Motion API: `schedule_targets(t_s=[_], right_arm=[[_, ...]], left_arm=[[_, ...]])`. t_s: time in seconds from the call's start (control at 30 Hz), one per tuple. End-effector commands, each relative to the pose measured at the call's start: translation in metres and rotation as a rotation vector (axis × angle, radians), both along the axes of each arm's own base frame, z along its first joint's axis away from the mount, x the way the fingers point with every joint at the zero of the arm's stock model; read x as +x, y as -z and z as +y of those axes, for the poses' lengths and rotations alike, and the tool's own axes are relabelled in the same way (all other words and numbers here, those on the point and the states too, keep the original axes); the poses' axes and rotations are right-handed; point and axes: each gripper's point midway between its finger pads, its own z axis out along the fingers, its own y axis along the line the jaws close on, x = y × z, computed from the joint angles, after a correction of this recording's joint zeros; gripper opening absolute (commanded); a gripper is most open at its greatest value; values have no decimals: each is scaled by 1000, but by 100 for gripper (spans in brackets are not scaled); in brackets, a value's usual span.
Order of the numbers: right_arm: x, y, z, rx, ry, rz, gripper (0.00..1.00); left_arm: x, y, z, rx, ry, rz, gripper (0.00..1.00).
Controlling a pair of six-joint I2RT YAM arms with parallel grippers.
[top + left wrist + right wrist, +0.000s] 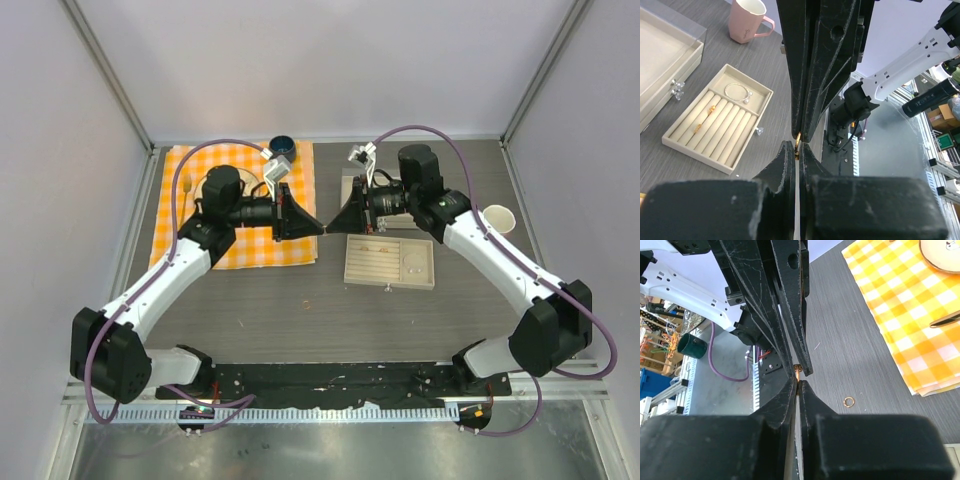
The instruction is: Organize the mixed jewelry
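My left gripper (318, 229) and right gripper (333, 227) meet tip to tip above the table, left of the beige tray (390, 284). A tiny gold ring (798, 142) is pinched edge-on between them. In the left wrist view my left gripper (797, 147) is shut on its near end. In the right wrist view my right gripper (797, 381) is shut on the same ring (798, 371). Another gold ring (849, 401) lies loose on the table. The tray (695, 152) holds a thin silver hoop (736, 92) and small gold pieces (711, 108) in its roll slots.
An orange checked cloth (240, 205) with a plate (942, 252) and a utensil (945, 319) lies at the back left. A dark blue cup (282, 145) stands on its back right corner. A pink mug (747, 20) and a clear-topped box (665, 65) sit beside the tray.
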Motion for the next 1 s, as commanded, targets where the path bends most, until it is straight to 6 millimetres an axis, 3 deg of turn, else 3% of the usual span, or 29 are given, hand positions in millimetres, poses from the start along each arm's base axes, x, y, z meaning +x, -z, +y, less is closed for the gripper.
schedule_targets(t_s=[0.0,0.03,0.13,0.4,0.57,0.6,0.67,0.7,0.73,0.8,0.87,0.9,0.97], right_arm=[[2,-13,-2,12,32,-85,16],[3,-11,-3,3,40,-88,24],[6,-6,-8,-31,72,-114,31],[10,-10,-22,-65,143,-163,44],[25,-13,-40,-101,250,-203,48],[32,-15,-46,-115,295,-214,48],[42,-21,-61,-126,376,-240,48],[51,-23,-70,-144,437,-256,48],[55,-26,-77,-151,480,-265,48],[64,-32,-96,-168,582,-290,48],[74,-38,-119,-198,713,-315,48],[79,-35,-131,-215,764,-313,48],[88,-36,-154,-248,890,-315,48]], left_arm=[[-2,-16,2,-20,-8,-55,0],[-1,-18,2,-15,-13,-65,0],[4,-15,4,16,-31,-78,0],[12,-5,9,104,-57,-101,0],[19,-2,6,202,-51,-172,0],[15,10,3,274,-46,-172,0],[20,3,-4,327,-30,-269,0],[19,22,-9,407,-17,-243,0],[23,13,-13,424,-15,-289,0],[24,36,-23,522,37,-304,0],[35,39,-27,590,27,-348,0],[30,46,-32,629,67,-375,0],[43,61,-37,720,61,-418,0]])
